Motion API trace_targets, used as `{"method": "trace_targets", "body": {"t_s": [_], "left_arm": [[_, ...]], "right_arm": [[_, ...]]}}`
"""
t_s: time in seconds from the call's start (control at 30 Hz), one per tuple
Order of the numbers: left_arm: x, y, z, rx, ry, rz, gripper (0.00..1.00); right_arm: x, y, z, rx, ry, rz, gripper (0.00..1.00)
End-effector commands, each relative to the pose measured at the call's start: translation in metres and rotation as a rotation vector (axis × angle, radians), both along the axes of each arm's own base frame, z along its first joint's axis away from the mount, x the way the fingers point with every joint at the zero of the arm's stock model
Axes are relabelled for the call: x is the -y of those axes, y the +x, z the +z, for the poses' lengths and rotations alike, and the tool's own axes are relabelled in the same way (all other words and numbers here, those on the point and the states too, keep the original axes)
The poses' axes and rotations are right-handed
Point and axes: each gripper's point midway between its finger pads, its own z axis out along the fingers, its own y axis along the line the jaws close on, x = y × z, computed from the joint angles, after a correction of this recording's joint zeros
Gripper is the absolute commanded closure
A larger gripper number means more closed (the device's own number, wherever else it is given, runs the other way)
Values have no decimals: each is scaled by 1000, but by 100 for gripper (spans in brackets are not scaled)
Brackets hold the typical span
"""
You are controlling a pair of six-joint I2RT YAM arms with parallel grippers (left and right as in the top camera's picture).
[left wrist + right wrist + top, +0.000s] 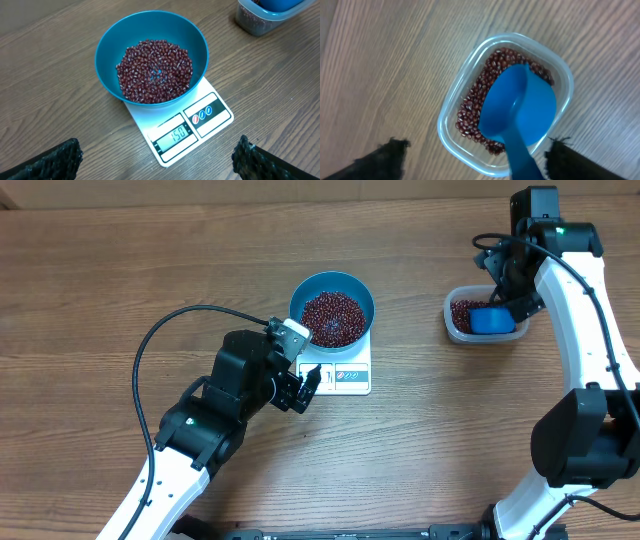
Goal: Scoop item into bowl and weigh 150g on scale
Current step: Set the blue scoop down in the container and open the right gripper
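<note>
Blue bowl [107,55] holding red-brown beans [155,72] sits on the scale [145,117] — display edge toward the wide-open, empty left gripper [306,387] — while the right gripper [477,156] gapes, clear of the scoop [520,105] in the tub [449,112].

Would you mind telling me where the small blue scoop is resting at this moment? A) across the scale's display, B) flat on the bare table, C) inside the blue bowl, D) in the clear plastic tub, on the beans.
D: the right wrist view shows the scoop lying in the clear tub, on top of the beans.
</note>
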Motion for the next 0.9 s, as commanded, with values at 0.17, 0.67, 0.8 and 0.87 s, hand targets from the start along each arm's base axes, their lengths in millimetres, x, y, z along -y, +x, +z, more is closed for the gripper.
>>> {"method": "trace_targets", "body": {"t_s": [0.17,0.67,0.8,0.87], "left_arm": [[-2,1,-2,4,16,-4,0],[-2,1,-2,5,17,-4,0],[-2,1,-2,5,17,-4,0],[-2,1,-2,5,17,-4,0]], "right_arm": [[4,-6,37,7,-81,170,0],[17,-57,29,-214,-140,157,0],[19,-91,27,-356,-144,161,0],[20,-107,28,-423,-145,159,0]]}}
